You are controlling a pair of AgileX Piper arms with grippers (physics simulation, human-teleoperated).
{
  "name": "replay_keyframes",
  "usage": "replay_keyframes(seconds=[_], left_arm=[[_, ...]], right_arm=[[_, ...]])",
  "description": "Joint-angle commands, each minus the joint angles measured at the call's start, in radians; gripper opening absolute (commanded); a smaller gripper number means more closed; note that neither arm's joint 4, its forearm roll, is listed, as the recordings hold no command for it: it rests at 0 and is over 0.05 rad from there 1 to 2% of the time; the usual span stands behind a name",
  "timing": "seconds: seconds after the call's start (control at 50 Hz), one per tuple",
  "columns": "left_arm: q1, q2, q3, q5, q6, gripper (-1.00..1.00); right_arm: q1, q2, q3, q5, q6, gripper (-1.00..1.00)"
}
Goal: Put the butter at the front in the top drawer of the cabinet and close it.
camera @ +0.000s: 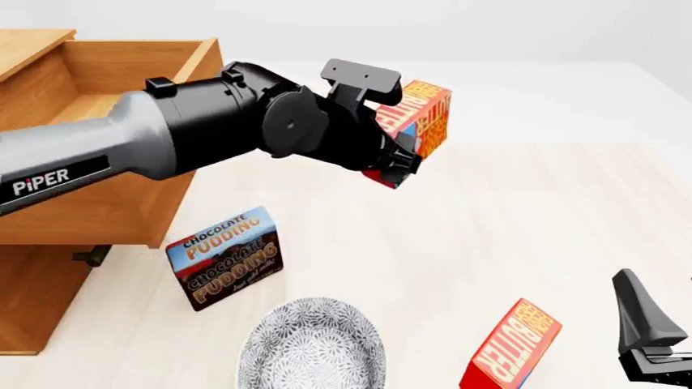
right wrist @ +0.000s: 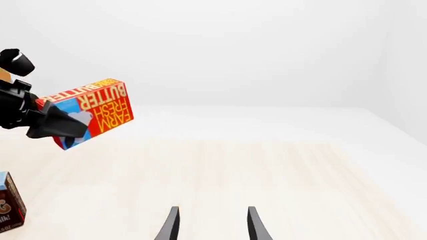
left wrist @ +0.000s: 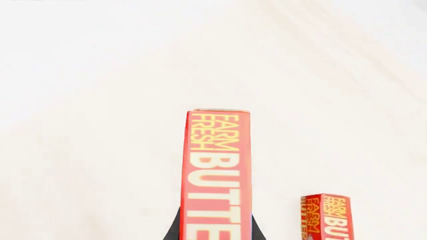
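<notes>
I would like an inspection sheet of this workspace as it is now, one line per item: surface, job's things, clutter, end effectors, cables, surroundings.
Surface: pale wooden table, with a plate and cartons on it.
Job's things: the butter is held in the air, right of the open top drawer of the cabinet.
Clutter: twin butter carton stands tilted; Chocolate Pudding box upright by the cabinet; patterned plate at the near edge.
End effectors: left end effector shut on the butter; right end effector open, holding nothing.
Cables: nothing seen.
Surroundings: plain white backdrop.
</notes>
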Motion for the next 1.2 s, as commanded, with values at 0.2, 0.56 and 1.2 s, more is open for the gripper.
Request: replay_keyframes(seconds=[0.2,0.56,1.2], left_arm=[[0.073,-0.196,0.066,0.088,0.044,-1.0],[0.157,-0.297,0.086,0.178,0.082,-1.0],[0.289,-0.387,0.078,0.277,0.139,-1.0]], right_arm=[[-0.001,-0.001,0.001,0.0,0.0,1.0],[-0.001,-0.001,0.001,0.0,0.001,1.0],[-0.001,-0.001,0.001,0.0,0.0,1.0]])
